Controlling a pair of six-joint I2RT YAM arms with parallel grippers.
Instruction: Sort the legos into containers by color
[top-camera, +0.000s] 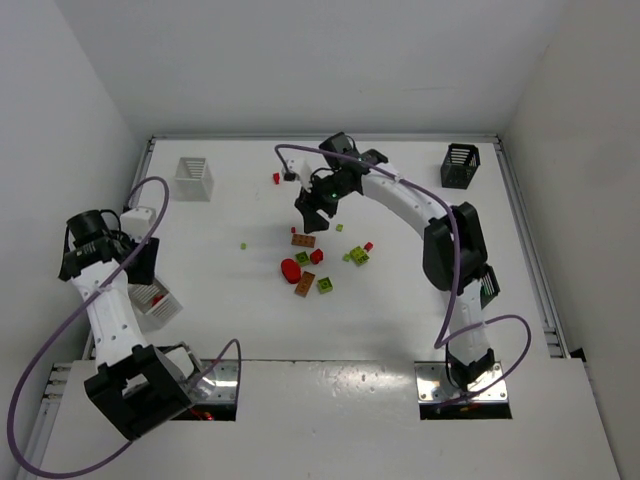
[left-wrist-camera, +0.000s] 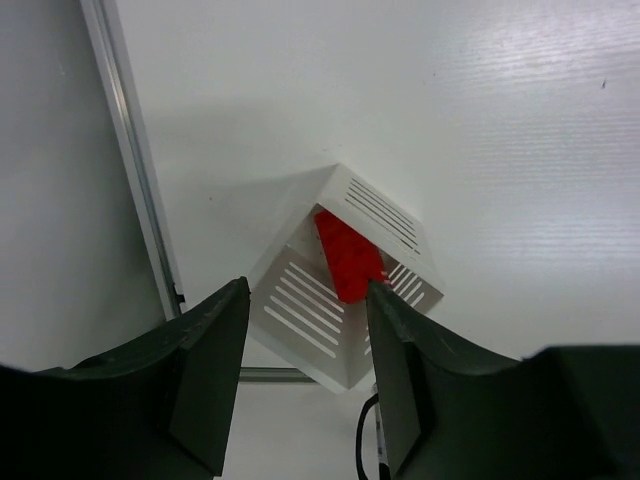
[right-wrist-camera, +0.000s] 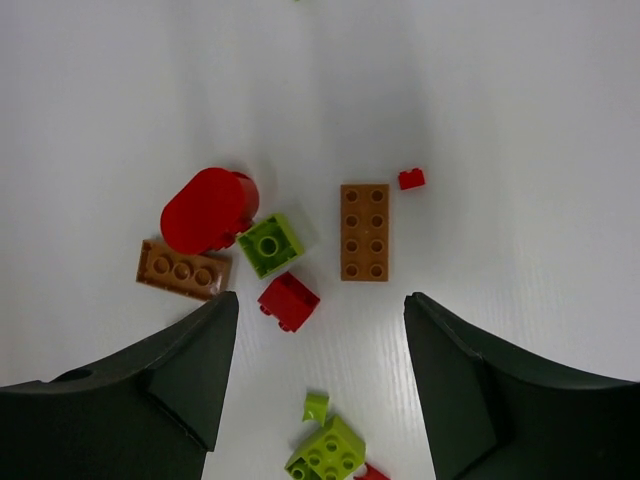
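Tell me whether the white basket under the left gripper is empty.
Not empty: a red brick lies inside the basket, visible in the left wrist view.

Glossy plastic legos (right-wrist-camera: 364, 231); basket (left-wrist-camera: 297, 305) seemingly plastic

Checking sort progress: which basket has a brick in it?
The white basket below the left gripper, with a red brick inside. The far white basket and black basket show none.
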